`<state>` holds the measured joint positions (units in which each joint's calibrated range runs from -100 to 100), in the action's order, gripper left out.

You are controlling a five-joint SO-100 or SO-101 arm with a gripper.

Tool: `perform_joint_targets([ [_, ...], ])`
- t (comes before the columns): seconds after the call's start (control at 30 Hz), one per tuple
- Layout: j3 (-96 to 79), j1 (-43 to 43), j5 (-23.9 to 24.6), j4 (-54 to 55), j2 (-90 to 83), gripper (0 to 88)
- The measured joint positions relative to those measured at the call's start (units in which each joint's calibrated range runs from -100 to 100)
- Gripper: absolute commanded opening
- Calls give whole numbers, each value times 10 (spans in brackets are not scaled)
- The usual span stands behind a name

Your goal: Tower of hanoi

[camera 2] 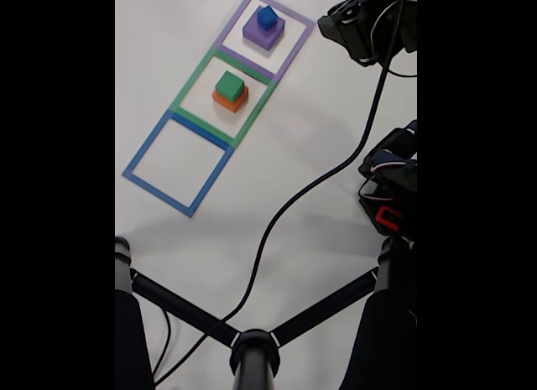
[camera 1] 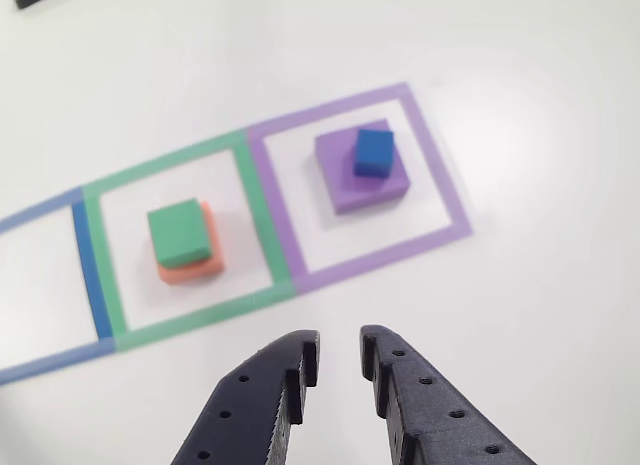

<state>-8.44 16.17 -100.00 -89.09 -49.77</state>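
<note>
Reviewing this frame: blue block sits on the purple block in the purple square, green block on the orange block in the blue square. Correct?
Not quite. The green block on the orange block sits in the green square, as the fixed view shows; the blue square holds no block. The blue block on the purple block is right.

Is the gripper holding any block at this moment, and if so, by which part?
Nothing is held. The gripper is open with an empty gap between its jaws, short of the green block and the blue block.

Bright even light, soft shadows, other view perhaps motion-blurred, fixed view sharper
</note>
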Motion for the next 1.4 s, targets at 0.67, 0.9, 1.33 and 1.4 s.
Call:
perform_joint_targets([
  [0.67, -491, 76, 0, 422, -117, 251],
  [0.9, -650, 83, 0, 692, -51, 265],
  [1.33, -744, 85, 0, 1064, 176, 257],
  [1.4, -744, 85, 0, 1102, 211, 257],
])
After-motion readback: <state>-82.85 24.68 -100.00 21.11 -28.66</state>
